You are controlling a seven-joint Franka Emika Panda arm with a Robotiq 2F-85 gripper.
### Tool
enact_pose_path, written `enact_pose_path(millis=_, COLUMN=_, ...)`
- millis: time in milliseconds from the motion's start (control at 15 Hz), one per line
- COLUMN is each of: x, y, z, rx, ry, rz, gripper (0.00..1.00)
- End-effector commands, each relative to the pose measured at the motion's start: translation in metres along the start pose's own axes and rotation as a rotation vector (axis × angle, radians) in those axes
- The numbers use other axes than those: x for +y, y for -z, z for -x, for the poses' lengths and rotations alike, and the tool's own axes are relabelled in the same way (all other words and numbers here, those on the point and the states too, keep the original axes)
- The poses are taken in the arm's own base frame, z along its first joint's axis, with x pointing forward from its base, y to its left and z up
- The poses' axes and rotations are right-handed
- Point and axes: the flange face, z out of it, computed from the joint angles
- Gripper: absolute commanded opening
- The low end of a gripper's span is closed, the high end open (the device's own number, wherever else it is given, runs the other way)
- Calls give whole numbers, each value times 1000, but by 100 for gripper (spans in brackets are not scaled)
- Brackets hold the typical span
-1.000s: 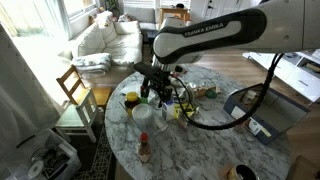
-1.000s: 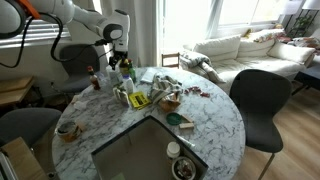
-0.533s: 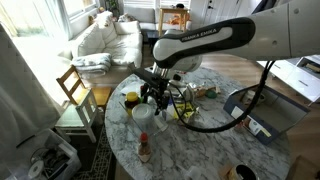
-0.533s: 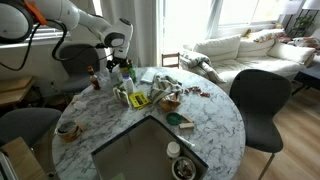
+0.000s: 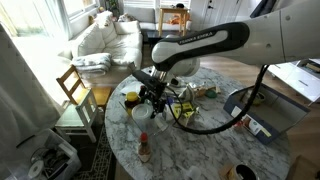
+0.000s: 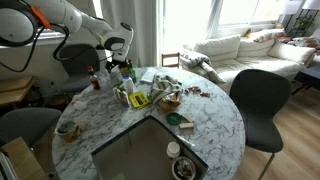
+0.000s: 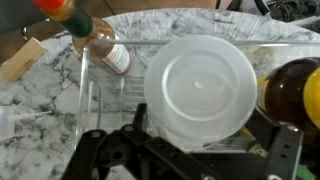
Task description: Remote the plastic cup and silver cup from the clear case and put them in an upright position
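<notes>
Clear case: a wide, round tub of whitish see-through plastic. It sits on the desk and fills the middle of the wrist view, with its flat round face toward the camera.
Claw: directly over the clear case and spread wide. One dark finger shows beyond the tub's left edge and the other beyond its right edge. Neither finger touches the tub.
Claw in the room: in both exterior views the claw hangs low over the crowded part of the desk, too small there to judge its fingers.
Sauce bottle: up and to the left of the clear case in the wrist view, near it but apart, with a red cap and a pale label.
Brown bottle: just beside the right edge of the clear case; I cannot tell whether they touch.
Desk: round, with a grey-veined white marble top.
Silver cup: cannot be picked out among the clutter.
</notes>
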Motion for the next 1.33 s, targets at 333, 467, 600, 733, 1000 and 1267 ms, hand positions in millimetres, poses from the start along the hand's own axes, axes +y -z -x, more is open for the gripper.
enact_pose_path(millis=333, x=-2, y=0, z=-14, rx=-119, ry=-60, rz=-32, gripper=66)
enact_pose_path(millis=467, x=-1, y=6, z=-16, rx=-138, ry=-66, rz=-43, gripper=60)
enact_pose_path(millis=600, x=1, y=14, z=-16, rx=-131, ry=-54, rz=-54, gripper=57)
enact_pose_path(millis=733, x=7, y=27, z=-13, rx=-137, ry=-29, rz=-64, gripper=56)
enact_pose_path(millis=1000, x=22, y=54, z=-6, rx=-225, ry=7, rz=-87, gripper=56)
enact_pose_path(millis=1267, x=39, y=82, z=9, rx=-322, ry=36, rz=-112, gripper=56)
